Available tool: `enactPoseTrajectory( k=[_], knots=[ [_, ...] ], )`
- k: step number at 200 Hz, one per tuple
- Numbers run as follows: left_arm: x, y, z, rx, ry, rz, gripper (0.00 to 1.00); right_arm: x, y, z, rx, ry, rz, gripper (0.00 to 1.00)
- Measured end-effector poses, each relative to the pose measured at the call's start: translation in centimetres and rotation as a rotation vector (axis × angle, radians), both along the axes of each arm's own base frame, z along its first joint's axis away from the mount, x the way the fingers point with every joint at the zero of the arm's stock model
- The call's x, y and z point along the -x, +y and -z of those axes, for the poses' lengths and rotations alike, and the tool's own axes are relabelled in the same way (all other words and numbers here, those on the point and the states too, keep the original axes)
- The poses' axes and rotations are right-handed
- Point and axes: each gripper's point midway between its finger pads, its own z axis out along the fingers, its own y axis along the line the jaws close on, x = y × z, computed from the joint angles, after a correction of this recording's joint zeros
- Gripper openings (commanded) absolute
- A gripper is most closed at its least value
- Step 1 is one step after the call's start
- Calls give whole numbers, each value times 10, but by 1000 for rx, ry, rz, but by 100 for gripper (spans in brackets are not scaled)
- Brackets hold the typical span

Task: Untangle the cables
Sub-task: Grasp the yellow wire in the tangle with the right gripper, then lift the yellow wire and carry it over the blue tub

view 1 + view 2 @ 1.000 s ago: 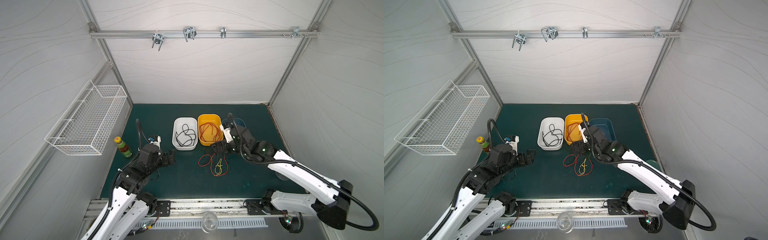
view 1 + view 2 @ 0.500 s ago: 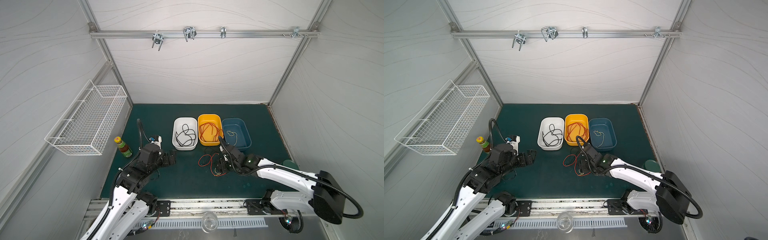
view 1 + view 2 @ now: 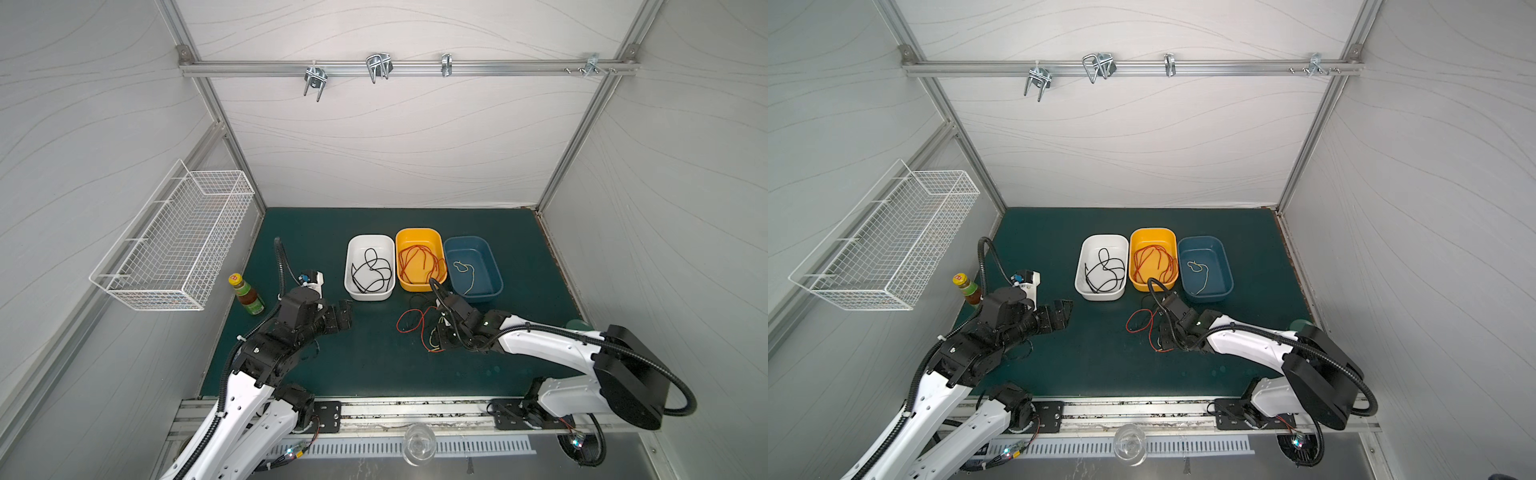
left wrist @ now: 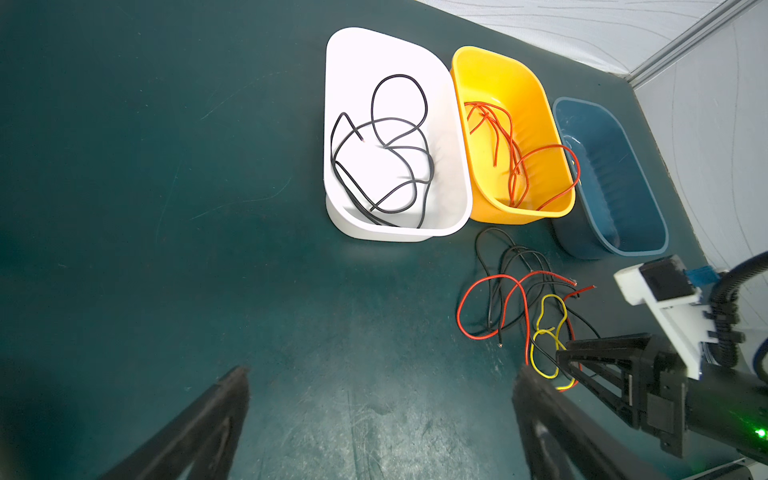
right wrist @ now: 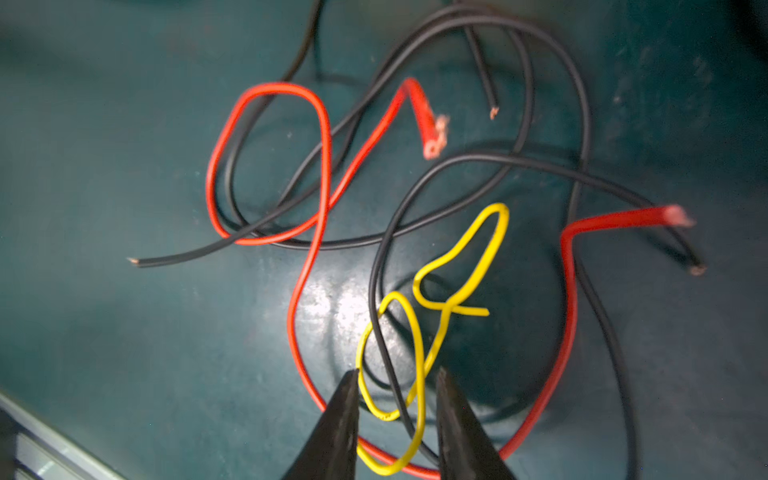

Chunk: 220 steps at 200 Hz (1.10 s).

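Tangled cables (image 3: 423, 328) on the green bench (image 3: 374, 361), just in front of the yellow tub (image 3: 417, 239). Right claw (image 5: 397, 374) low over them, part open around the yellow cable (image 5: 420, 374). Left claw (image 4: 382, 372) wide open, well apart.

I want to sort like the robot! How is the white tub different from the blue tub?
The white tub holds looped black cables; the blue tub holds one thin pale yellow cable. In both top views the white tub sits left of the yellow tub, the blue tub right of it. Both are open, rounded tubs on the green mat.
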Motion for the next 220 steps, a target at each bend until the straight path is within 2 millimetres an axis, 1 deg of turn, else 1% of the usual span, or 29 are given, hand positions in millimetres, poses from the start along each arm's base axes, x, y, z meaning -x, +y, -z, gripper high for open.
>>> enactPoseTrajectory(
  k=[24, 59, 85, 103, 119, 128, 179, 202, 220],
  knots=[
    [0, 0, 0, 0, 0, 0, 100, 1, -1, 4, 10, 8, 0, 31],
    [0, 0, 0, 0, 0, 0, 100, 1, -1, 6, 18, 12, -1, 16],
    [0, 0, 0, 0, 0, 0, 100, 0, -1, 6, 20, 7, -5, 9],
    [0, 0, 0, 0, 0, 0, 100, 0, -2, 0, 13, -4, -7, 3],
    [0, 0, 0, 0, 0, 0, 100, -2, -1, -14, -10, -32, -12, 0],
    [0, 0, 0, 0, 0, 0, 100, -3, -1, -25, -28, -54, -15, 0],
    [0, 0, 0, 0, 1, 1, 100, -9, -3, -100, -167, -233, -31, 0],
    [0, 0, 0, 1, 1, 2, 100, -11, -10, -131, -198, -323, -40, 0],
    [0, -1, 0, 2, 3, 3, 100, -20, -19, -154, -203, -380, -21, 0]
  ],
)
